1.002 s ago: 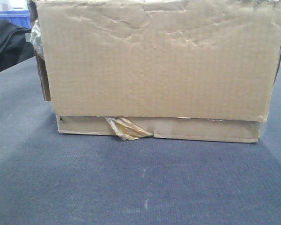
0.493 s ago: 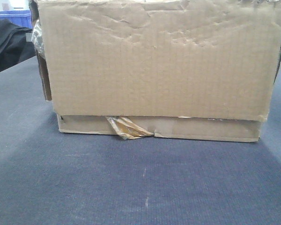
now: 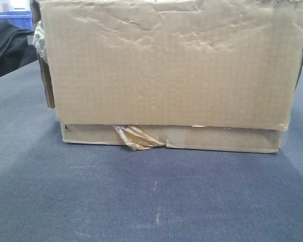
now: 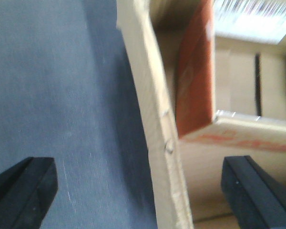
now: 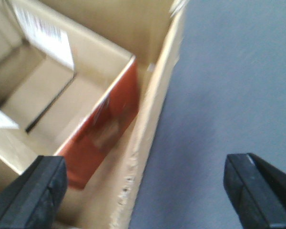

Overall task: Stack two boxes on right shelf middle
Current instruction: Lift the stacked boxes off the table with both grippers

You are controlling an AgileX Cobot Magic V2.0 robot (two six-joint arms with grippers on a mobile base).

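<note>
Standing on a dark blue-grey surface (image 3: 151, 201), the big box (image 3: 171, 65) fills most of the upper part of the front view. Its front face is brown cardboard with wrinkles near the top. A torn strip of yellowish tape (image 3: 139, 137) hangs at its lower edge and touches the surface. Behind the box on the left there is a blue bin (image 3: 12, 19) and something black (image 3: 7, 45), too unclear to name.

The left gripper (image 4: 143, 191) is wide open above one side wall of the big box. One of its black fingers (image 4: 24, 191) is over the surface outside and the other is over the inside. Neither of them touches the wall.

The right gripper (image 5: 148, 191) is also spread wide over the opposite wall, in the same way, and it holds nothing.

Inside the big box sits a smaller box (image 5: 105, 129) with an orange-red side. It is open at the top and has a white label (image 4: 252, 19) on an inner wall. Both wrist views are blurred.
</note>
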